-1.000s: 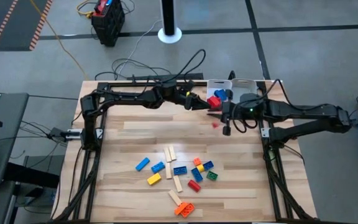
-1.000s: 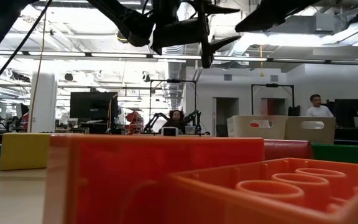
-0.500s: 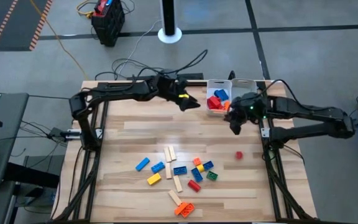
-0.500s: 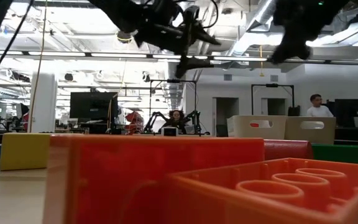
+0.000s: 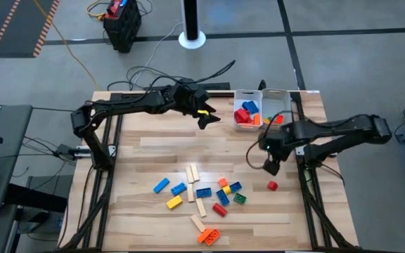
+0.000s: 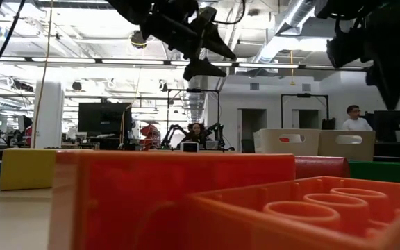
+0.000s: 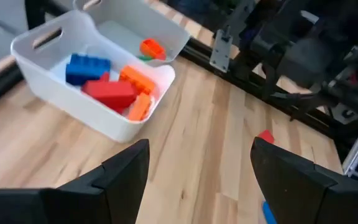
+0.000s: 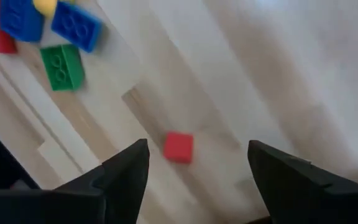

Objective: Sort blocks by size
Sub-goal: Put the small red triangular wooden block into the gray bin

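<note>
The loose blocks (image 5: 202, 197) lie in a cluster on the near middle of the table: blue, yellow, red, green and orange bricks and pale wooden bars. One small red block (image 5: 272, 185) (image 8: 178, 147) rests alone to their right. My right gripper (image 5: 271, 167) (image 8: 197, 149) hangs open just above it, pointing down, with nothing between its fingers. My left gripper (image 5: 209, 121) (image 7: 201, 149) is open and empty over the far middle, facing the white tray (image 7: 98, 106), which holds red, blue and orange blocks.
A second white tray (image 5: 276, 102) stands right of the first at the far right corner. The dark frame rails (image 5: 308, 176) run along both table sides. In the low view an orange block (image 6: 186, 201) fills the foreground. Bare wood lies between trays and cluster.
My right gripper has swung from beside the trays toward the near edge, sinking and tipping to point down. The small red block has travelled from below the tray to the near right of the table. My left gripper has drawn back from the tray toward the left and rolled.
</note>
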You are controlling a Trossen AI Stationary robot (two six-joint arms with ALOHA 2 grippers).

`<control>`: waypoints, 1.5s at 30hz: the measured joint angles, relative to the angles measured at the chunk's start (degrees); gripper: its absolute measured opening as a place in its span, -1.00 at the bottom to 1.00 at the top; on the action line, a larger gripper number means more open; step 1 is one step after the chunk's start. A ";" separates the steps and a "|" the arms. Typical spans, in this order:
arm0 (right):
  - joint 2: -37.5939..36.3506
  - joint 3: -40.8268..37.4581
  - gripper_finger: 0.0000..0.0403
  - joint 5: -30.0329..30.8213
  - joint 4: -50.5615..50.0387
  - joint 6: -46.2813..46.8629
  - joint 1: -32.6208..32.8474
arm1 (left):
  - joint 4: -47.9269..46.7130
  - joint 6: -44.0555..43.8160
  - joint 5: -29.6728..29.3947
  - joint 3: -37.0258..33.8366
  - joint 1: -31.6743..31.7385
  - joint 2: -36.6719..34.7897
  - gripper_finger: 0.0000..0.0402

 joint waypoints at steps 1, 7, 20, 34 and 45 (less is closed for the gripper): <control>1.08 0.00 0.50 -0.10 0.04 2.40 1.36 | 0.47 1.09 0.03 0.00 0.21 -0.09 0.34; 8.19 -1.54 0.50 -2.65 3.21 12.36 6.73 | 2.59 6.07 3.86 0.02 3.09 -1.86 0.34; 21.10 -3.89 0.50 -11.60 9.68 23.24 12.72 | -0.93 9.23 20.80 0.01 9.48 -2.84 0.34; 29.21 -3.85 0.50 -9.87 12.06 21.58 13.52 | -6.67 12.27 20.82 0.02 10.66 -2.82 0.34; 31.98 -3.68 0.25 -9.60 12.14 16.13 13.30 | -6.87 12.40 20.80 0.02 10.66 -2.82 0.34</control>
